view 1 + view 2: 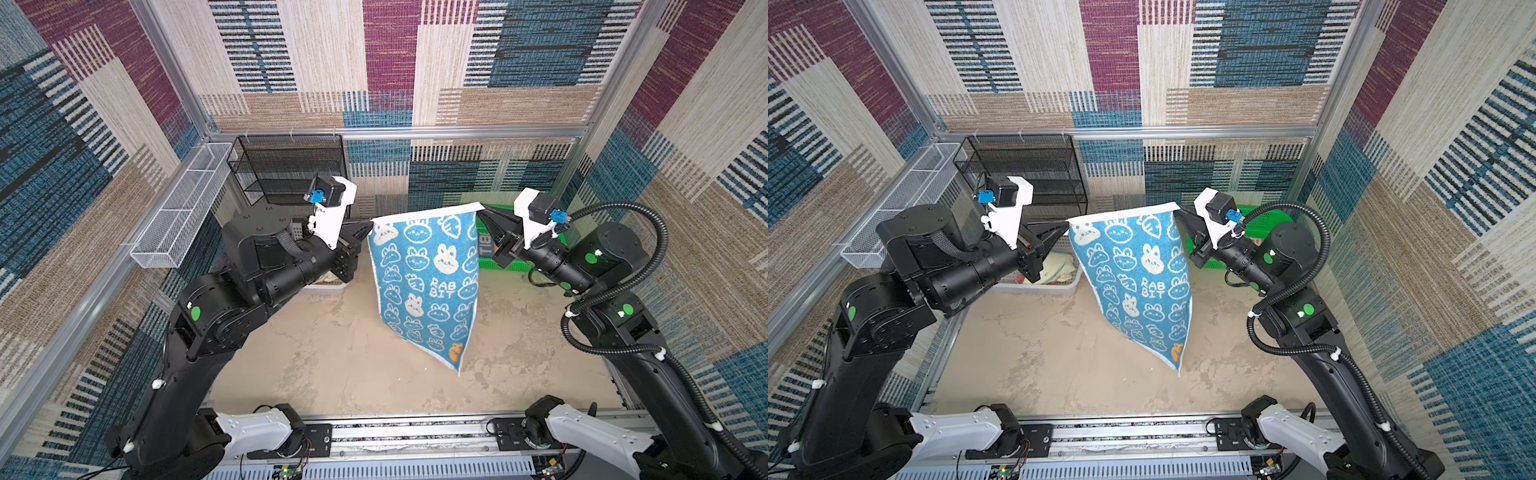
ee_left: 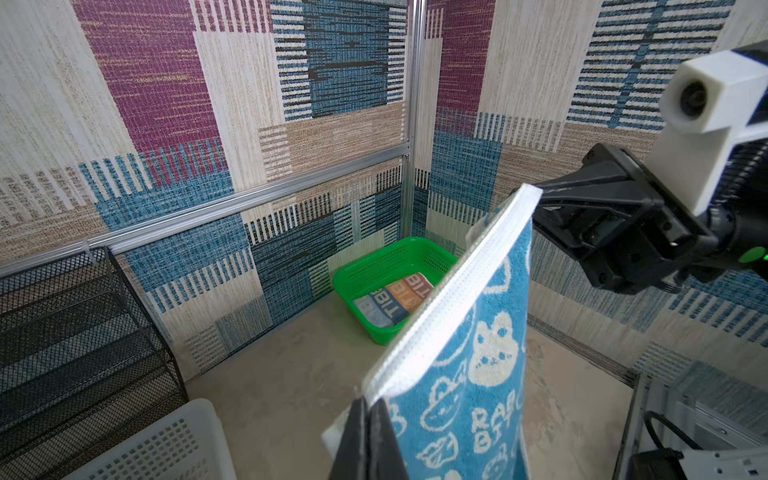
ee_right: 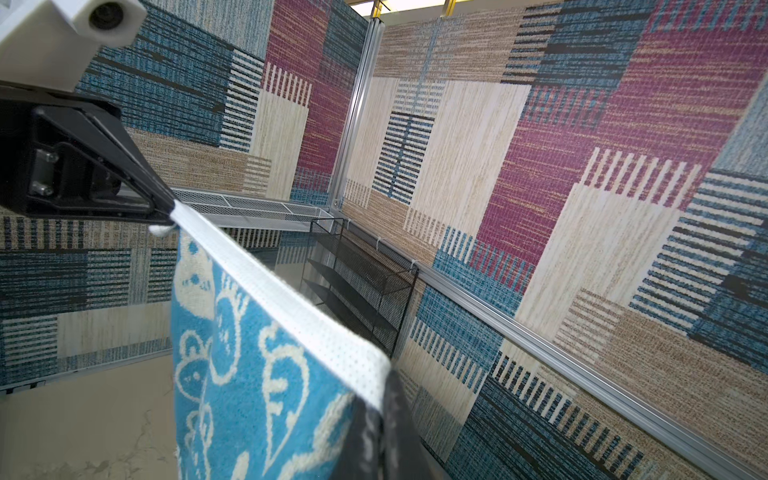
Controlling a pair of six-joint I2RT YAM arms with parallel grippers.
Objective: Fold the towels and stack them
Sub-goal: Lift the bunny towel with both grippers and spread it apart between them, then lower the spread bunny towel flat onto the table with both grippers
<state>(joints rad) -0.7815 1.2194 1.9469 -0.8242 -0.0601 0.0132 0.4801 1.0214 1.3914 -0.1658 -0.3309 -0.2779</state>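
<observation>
The blue rabbit towel (image 1: 424,286) hangs mid-frame in both top views, stretched by its white top hem over the counter (image 1: 316,365). The left gripper (image 1: 369,229) is pinched tight on one top corner and the right gripper (image 1: 481,215) on the other. It's light, floppy terry, so I'd expect sag and swing. The hem corners look like the best hold. A folded striped towel (image 2: 395,303) sits in the green basket (image 1: 507,266), right of centre.

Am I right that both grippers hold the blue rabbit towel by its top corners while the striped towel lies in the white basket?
Not quite: the striped towel lies in the green basket, as the left wrist view shows. The left gripper and right gripper do hold the rabbit towel by its top corners.
</observation>
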